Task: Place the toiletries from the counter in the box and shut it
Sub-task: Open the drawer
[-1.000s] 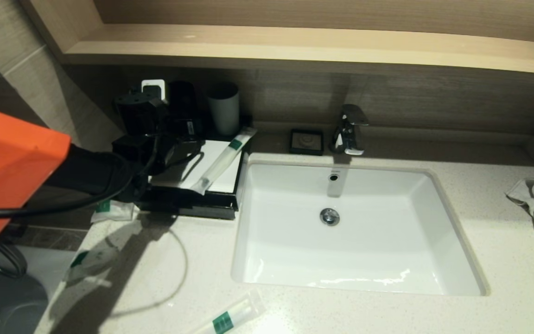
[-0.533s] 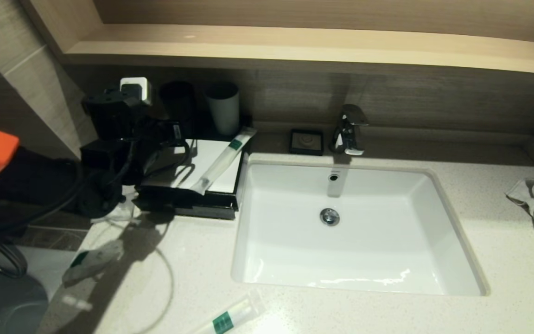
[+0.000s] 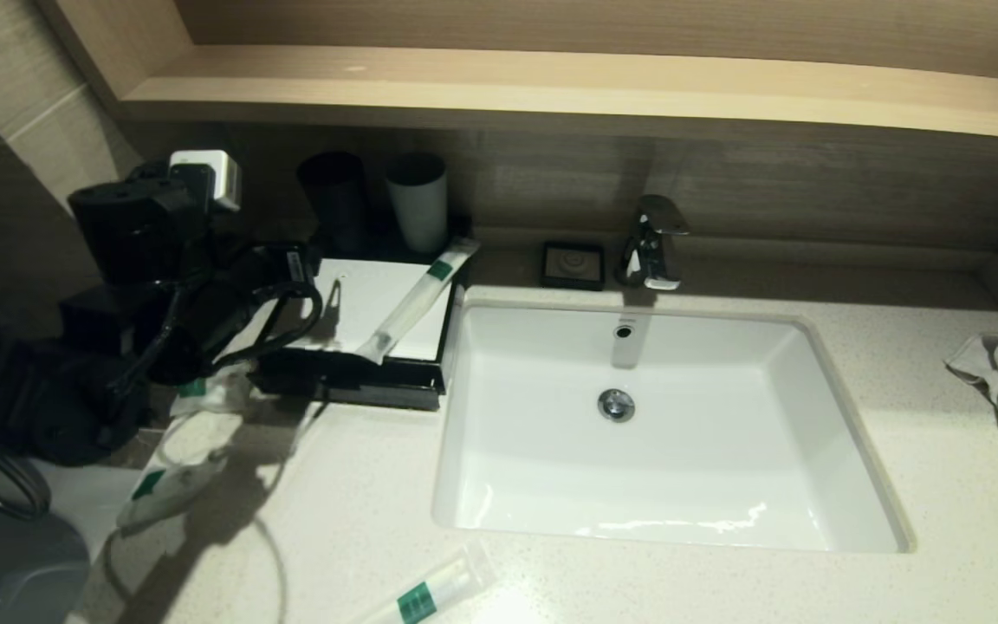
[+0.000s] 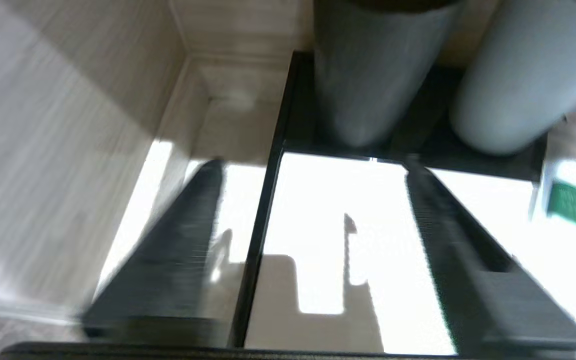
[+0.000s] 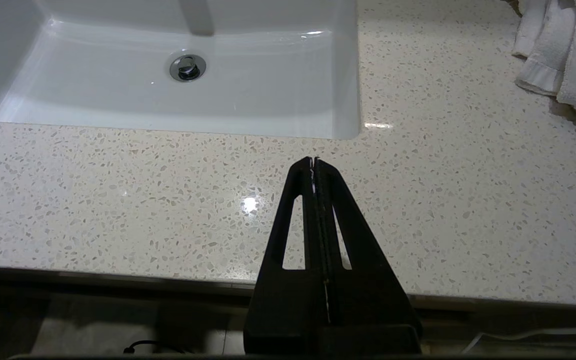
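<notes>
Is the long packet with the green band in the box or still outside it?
Not inside: the packet lies slanted across the box, one end poking past its right edge.

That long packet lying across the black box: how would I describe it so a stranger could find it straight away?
Start at the white sink and look just past its left rim to the black box with a white top. The packet lies slantwise across that top, thin and clear with a green band near its far end. The other green-banded packets lie on the counter, none on the box.

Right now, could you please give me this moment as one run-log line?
left gripper: open, empty, by box | right gripper: shut, parked over counter | packets: one across box, others on counter | box open
</notes>
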